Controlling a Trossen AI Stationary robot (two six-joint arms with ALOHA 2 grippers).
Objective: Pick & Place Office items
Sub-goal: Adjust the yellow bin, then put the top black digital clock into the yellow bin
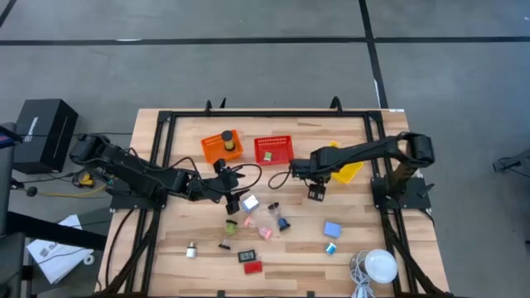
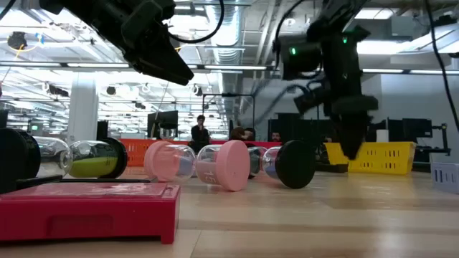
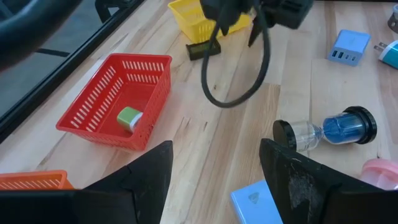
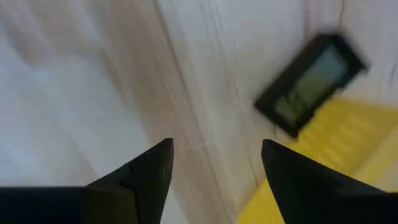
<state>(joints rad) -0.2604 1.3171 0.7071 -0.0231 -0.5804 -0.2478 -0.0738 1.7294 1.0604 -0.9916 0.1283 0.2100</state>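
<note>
Right tool (image 1: 303, 176) is spread wide w/ nothing in it, hanging over bare wood just off the corner of the yellow basket (image 1: 348, 171). A small black display gadget (image 4: 309, 84) lies on the worktop (image 1: 397, 248) right against that basket's edge, ahead of the fingers (image 4: 140, 180).

Left tool (image 1: 234, 199) is also wide open and empty, up off the wood near the middle of the worktop, w/ a pale blue block (image 3: 256, 200) just under its tips. Blue hourglass-looking thing w/ black caps (image 3: 326, 129) lies on its side next to that, and a pink-capped one (image 2: 215, 164) is close by.

Baskets along the back: red basket (image 3: 118, 99) has a green and white bit (image 3: 129, 117) in it, orange basket (image 1: 222, 147) has a dark cylinder (image 1: 227, 141) standing inside.

Rest of the office items are scattered on the front half: flat red rectangle (image 1: 252, 266), small black display (image 1: 247, 256), light blue charger block (image 1: 333, 229), a teal bit (image 1: 330, 247), a little tan/silver piece (image 1: 191, 249) off toward the left arm's side. White dome w/ cable (image 1: 380, 266) sits at the front on the right arm's side.
</note>
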